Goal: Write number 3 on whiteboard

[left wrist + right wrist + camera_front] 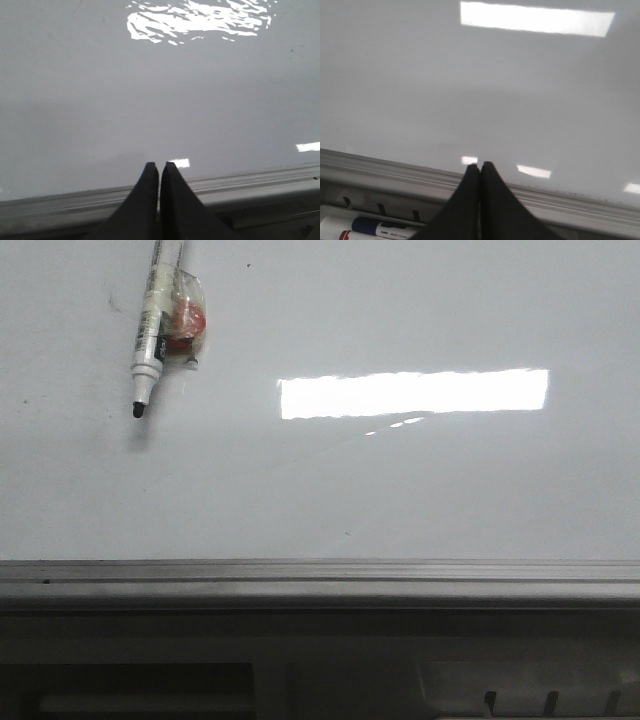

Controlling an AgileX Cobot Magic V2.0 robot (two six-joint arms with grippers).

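The whiteboard (400,490) is a glossy pale grey panel that fills most of the front view, with a grey ridged rail (320,575) along its near edge. No number 3 shows on it in any view. A white marker with its black tip bare (152,325) lies on the board at the far left, tip toward the rail. My left gripper (160,164) is shut and empty over the rail (250,180). My right gripper (480,164) is shut and empty over the rail (385,167). Neither gripper shows in the front view.
A small red object in clear wrap (185,322) lies against the marker. Bright lamp glare (413,392) sits mid-board. A darker grey slotted casing (300,670) runs below the rail. Capped markers (375,229) lie in the tray below the rail in the right wrist view.
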